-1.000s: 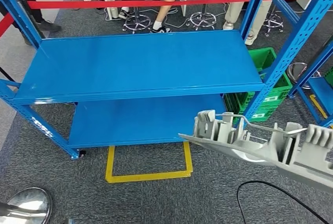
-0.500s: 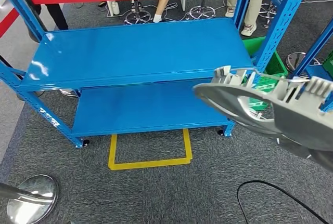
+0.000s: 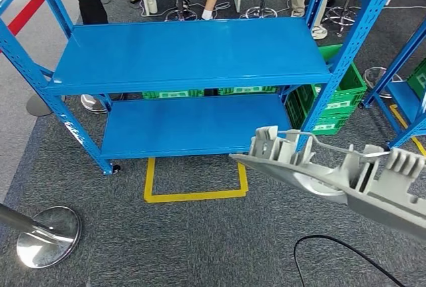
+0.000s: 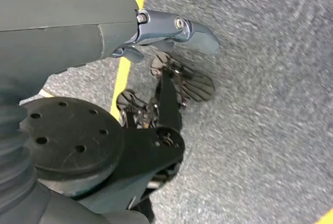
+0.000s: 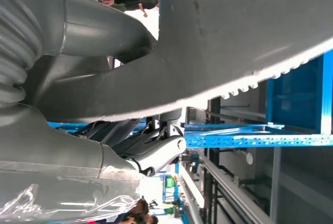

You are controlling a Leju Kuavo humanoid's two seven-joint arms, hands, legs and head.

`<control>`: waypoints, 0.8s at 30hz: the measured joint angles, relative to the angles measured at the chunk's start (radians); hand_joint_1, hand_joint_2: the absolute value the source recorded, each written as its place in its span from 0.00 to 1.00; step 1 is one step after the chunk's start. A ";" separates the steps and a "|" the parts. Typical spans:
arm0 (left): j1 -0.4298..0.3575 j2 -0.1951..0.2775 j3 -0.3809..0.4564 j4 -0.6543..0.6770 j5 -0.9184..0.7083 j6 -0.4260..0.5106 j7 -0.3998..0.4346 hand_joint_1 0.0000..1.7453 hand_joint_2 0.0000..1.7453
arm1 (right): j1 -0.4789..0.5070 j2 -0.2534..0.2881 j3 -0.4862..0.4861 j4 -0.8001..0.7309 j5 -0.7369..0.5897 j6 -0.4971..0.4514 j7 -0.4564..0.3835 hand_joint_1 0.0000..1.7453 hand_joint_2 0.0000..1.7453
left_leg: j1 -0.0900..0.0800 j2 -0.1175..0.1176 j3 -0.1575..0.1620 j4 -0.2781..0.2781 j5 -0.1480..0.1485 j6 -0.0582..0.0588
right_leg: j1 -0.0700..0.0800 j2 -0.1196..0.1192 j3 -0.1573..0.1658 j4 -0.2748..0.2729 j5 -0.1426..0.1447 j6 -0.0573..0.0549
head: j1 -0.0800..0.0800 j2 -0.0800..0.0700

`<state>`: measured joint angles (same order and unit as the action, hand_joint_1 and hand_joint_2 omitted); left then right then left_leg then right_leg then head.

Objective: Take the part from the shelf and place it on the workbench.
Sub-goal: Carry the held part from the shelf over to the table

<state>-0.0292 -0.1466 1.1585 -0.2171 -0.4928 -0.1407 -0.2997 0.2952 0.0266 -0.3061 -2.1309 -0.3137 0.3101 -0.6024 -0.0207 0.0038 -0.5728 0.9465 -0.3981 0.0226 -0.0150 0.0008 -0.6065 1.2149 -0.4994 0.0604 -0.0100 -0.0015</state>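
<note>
The right hand (image 5: 98, 146) grips the long grey ribbed moulded-plastic part (image 3: 341, 177), in front of the glossy blue steel shelf (image 3: 191, 54); the left hand (image 4: 157, 31) hangs over speckled grey carpet (image 4: 267, 104), its fingers curled in on nothing.

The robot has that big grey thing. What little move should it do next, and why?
Probably carry it a bit farther back from the blue shelf unit. The grey part is held up over the carpet by the right hand, with nothing under it yet. The blue top looks bare, so the part seems to be clear of it already.
</note>
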 joint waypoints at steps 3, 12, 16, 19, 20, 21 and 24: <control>0.000 -0.001 0.000 0.000 -0.004 0.004 0.004 0.00 1.00 | 0.003 0.003 -0.007 0.001 -0.010 0.020 -0.001 1.00 1.00 | -0.003 -0.001 -0.026 0.011 0.025 -0.012 | 0.004 0.001 0.147 -0.208 -0.012 -0.009 | -0.001 0.000; 0.006 -0.005 0.000 0.000 -0.020 -0.001 0.004 0.00 1.00 | 0.004 0.020 -0.032 0.006 -0.015 0.078 -0.001 1.00 1.00 | 0.012 -0.003 -0.113 0.289 -0.183 -0.062 | 0.004 -0.002 0.060 -0.239 0.065 -0.053 | -0.008 0.000; 0.005 -0.006 0.000 0.000 -0.023 -0.001 0.004 0.00 1.00 | 0.004 0.025 -0.041 0.008 -0.015 0.085 -0.001 1.00 1.00 | 0.020 -0.004 0.017 0.191 -0.101 -0.067 | 0.002 -0.002 -0.003 -0.229 0.109 -0.039 | -0.008 0.000; 0.001 -0.009 0.000 0.000 -0.028 -0.002 0.002 0.00 1.00 | 0.004 0.027 -0.051 0.008 -0.015 0.090 -0.001 1.00 1.00 | 0.021 -0.007 0.142 0.003 -0.116 -0.052 | 0.005 -0.001 -0.029 -0.224 0.136 -0.024 | -0.008 0.000; 0.001 -0.009 0.000 0.000 -0.029 -0.003 0.002 0.00 1.00 | 0.005 0.028 -0.053 0.008 -0.015 0.092 0.000 1.00 1.00 | 0.019 -0.008 0.146 -0.015 -0.119 -0.043 | 0.004 0.000 -0.032 -0.225 0.145 -0.018 | -0.008 0.000; 0.002 -0.010 0.000 0.000 -0.030 -0.003 0.001 0.00 1.00 | 0.005 0.029 -0.056 0.008 -0.015 0.095 0.000 1.00 1.00 | 0.019 -0.005 0.139 -0.015 -0.115 -0.034 | 0.002 0.000 -0.035 -0.226 0.152 -0.012 | -0.008 0.000; 0.005 -0.010 0.001 0.000 -0.030 -0.004 0.000 0.00 1.00 | 0.008 0.031 -0.065 0.008 -0.015 0.100 0.000 1.00 1.00 | 0.019 0.009 0.122 -0.014 -0.093 -0.008 | -0.003 0.000 -0.074 -0.145 0.090 0.001 | -0.003 0.000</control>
<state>-0.0244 -0.1568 1.1592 -0.2171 -0.5230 -0.1450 -0.2996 0.3028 0.0577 -0.3714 -2.1224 -0.3283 0.4098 -0.6022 -0.0013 0.0132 -0.4512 0.9322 -0.4908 0.0144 -0.0176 0.0012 -0.6804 1.0699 -0.4090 0.0614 -0.0133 -0.0015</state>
